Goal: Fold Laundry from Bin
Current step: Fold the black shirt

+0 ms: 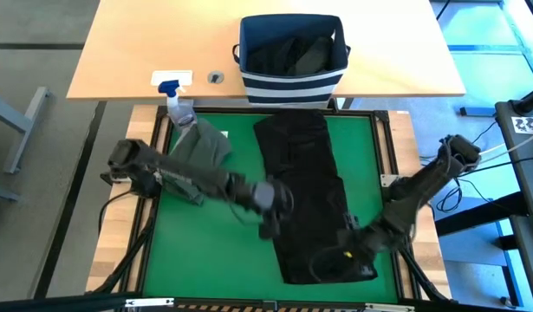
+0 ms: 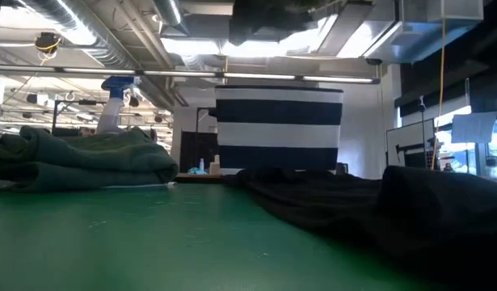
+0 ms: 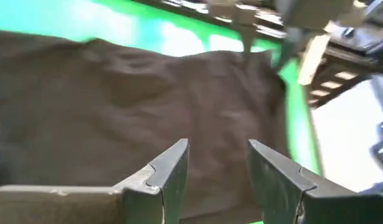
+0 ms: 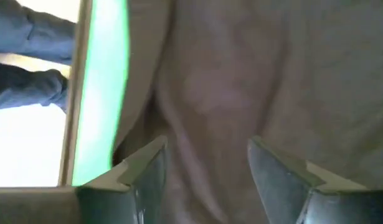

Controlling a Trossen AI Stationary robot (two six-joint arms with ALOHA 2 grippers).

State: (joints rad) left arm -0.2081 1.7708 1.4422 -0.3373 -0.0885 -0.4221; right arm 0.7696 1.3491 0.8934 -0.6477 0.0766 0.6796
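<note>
Black garment (image 1: 311, 195) spread on the green mat (image 1: 205, 251), long axis running from the bin (image 1: 292, 54) toward the near edge; left gripper (image 1: 270, 227) released at its left edge, mid-length; right gripper (image 1: 351, 236) also parted, empty, over the near right corner, nearer that end; olive garment (image 1: 204, 147) folded at far left corner.

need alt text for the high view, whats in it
Seen from above, a black garment lies spread lengthwise on a green mat, with the left tool at its left edge and the right tool at its near right corner. A folded olive garment sits to the left, and a striped bin stands behind.
</note>
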